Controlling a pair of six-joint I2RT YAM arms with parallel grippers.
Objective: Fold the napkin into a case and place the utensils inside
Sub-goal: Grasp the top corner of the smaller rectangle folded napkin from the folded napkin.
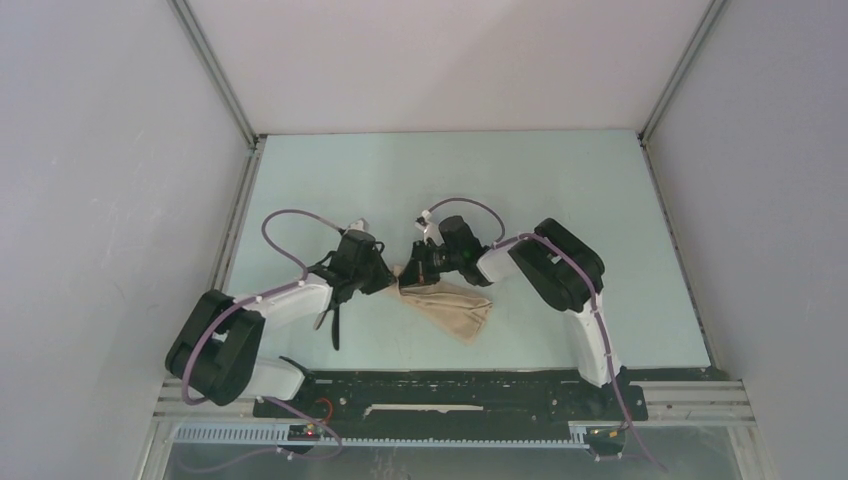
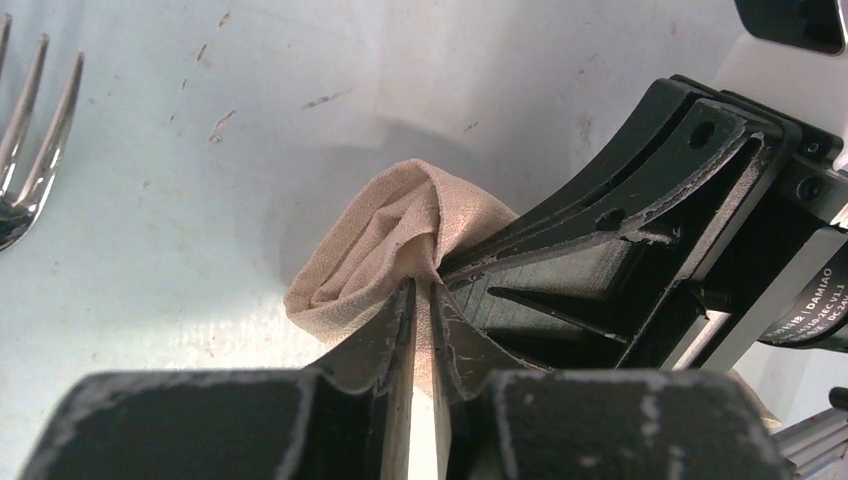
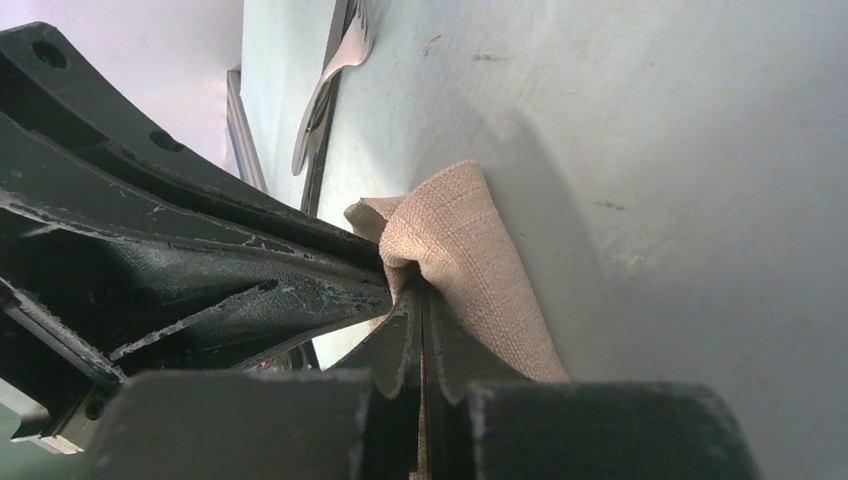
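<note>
The beige napkin (image 1: 452, 308) lies as a narrow folded strip slanting toward the near right. Its far left end is bunched and lifted. My left gripper (image 1: 388, 278) is shut on that end, and cloth (image 2: 380, 240) runs up between its jaws (image 2: 424, 288). My right gripper (image 1: 412, 268) is shut on the same end from the other side, pinching a fold (image 3: 470, 240) at its tips (image 3: 420, 292). The two grippers nearly touch. The black knife (image 1: 335, 328) lies left of the napkin under the left arm. The silver fork (image 2: 35, 130) lies beside it.
The light blue table (image 1: 560, 200) is walled by white panels on three sides, with metal frame rails along its left and right edges. The black base rail (image 1: 450, 385) runs along the near edge. In the right wrist view the fork (image 3: 345, 50) lies beyond the left gripper's fingers (image 3: 200, 270).
</note>
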